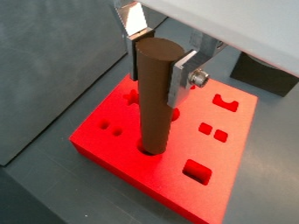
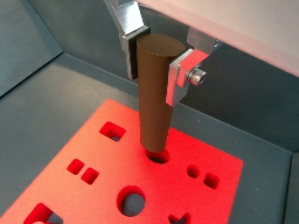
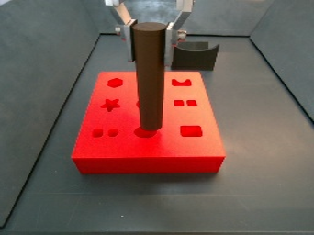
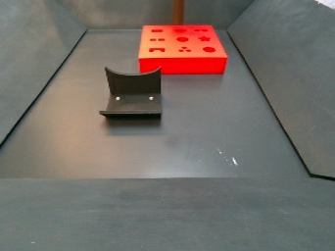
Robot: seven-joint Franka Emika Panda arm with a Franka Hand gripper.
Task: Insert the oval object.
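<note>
The oval object [image 1: 155,96] is a long brown rod standing upright, its lower end just above a hole of the red block [image 1: 122,159]. Both wrist views show it [image 2: 156,96], and so does a side view [image 3: 150,78]. My gripper [image 1: 160,61] is shut on the rod's top end, one finger on each side, as the wrist view [image 2: 160,57] and a side view [image 3: 153,27] show. The red block [image 3: 147,158] has several cut-out shapes on top. In a side view the block [image 4: 183,65] lies far back with the rod [image 4: 177,12] held just above it.
The dark grey fixture [image 4: 131,95] stands on the floor apart from the block; it also shows behind the block [image 3: 196,53] and in a wrist view [image 1: 267,72]. Grey bin walls slope up around the dark floor [image 4: 170,157].
</note>
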